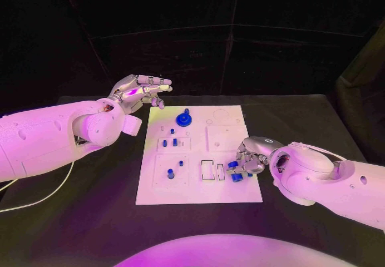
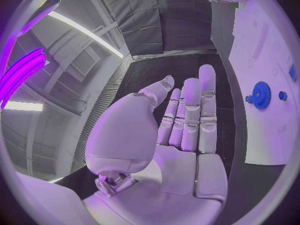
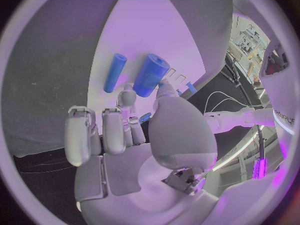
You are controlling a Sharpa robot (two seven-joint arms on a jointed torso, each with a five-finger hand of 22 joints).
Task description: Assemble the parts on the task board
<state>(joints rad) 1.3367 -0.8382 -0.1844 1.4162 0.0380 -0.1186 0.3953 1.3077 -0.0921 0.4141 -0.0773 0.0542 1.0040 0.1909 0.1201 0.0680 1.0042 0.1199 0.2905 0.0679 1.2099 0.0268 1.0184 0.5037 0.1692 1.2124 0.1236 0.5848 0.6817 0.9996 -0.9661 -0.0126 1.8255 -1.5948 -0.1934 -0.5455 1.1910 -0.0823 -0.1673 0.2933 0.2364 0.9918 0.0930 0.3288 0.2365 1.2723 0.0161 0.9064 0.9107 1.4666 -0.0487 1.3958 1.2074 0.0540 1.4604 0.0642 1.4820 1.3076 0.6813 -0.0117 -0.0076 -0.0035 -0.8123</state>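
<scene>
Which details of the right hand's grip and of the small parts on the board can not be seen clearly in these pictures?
- Head view: right hand covers the blue cylinder; contact unclear.
- Right wrist view: thumb hides the cylinder's lower end.
- Head view: small blue pegs on the task board too small to tell shape.

No readable text on the board or parts
No legible words, labels, brands or numbers appear on the task board (image 1: pixel 201 192) or the parts

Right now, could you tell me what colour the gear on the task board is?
Blue. The gear shows best in the left wrist view.
</scene>
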